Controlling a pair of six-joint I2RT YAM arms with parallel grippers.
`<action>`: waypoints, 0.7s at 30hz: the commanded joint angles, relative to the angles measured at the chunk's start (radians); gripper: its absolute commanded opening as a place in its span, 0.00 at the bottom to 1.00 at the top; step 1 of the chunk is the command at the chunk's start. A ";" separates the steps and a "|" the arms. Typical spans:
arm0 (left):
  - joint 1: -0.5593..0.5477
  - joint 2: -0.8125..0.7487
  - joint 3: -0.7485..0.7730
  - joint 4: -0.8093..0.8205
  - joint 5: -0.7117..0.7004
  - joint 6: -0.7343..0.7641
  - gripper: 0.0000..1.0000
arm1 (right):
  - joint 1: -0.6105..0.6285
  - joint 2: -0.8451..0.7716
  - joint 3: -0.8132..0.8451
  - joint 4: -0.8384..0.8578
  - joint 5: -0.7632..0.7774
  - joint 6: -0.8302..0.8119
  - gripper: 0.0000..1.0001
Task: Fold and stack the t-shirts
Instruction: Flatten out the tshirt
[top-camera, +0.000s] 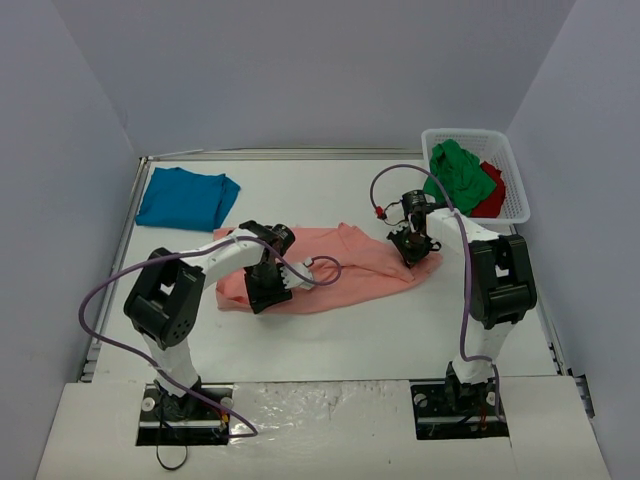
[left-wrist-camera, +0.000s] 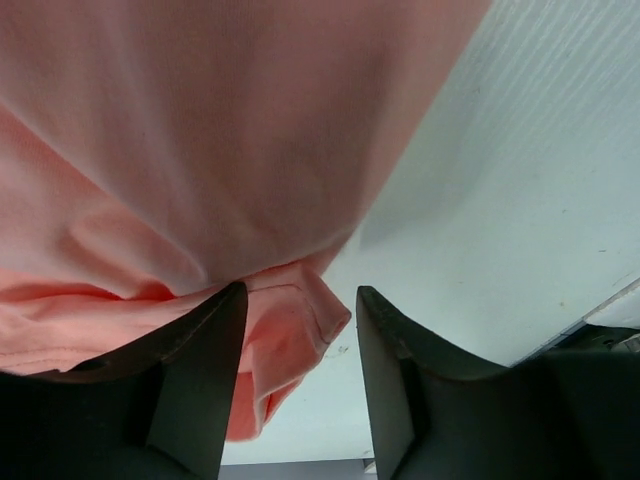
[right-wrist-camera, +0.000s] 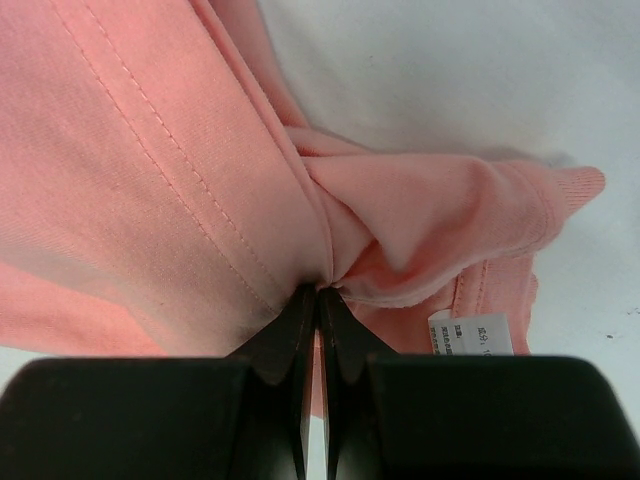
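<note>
The salmon-pink t-shirt (top-camera: 330, 265) lies spread across the middle of the counter (top-camera: 400, 330), and the right gripper (right-wrist-camera: 320, 300) is clamped tight on a bunched fold at its right end. The left gripper (left-wrist-camera: 298, 370) sits at the shirt's lower-left edge with its jaws apart and a loose hem corner in the gap. The teal-blue t-shirt (top-camera: 185, 198) lies in the upper left of the frame, while the green t-shirt (top-camera: 460, 172) and red t-shirt (top-camera: 490, 190) fill the white basket (top-camera: 470, 134) at upper right.
</note>
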 joint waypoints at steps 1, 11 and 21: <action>0.002 -0.005 -0.010 -0.005 -0.014 -0.018 0.45 | 0.002 0.029 -0.036 -0.040 0.043 -0.008 0.00; 0.005 -0.040 -0.022 -0.006 0.026 -0.018 0.02 | 0.004 0.023 -0.039 -0.040 0.049 -0.008 0.00; 0.187 -0.180 0.203 -0.072 -0.078 -0.072 0.02 | -0.024 -0.094 0.025 -0.050 0.047 0.013 0.00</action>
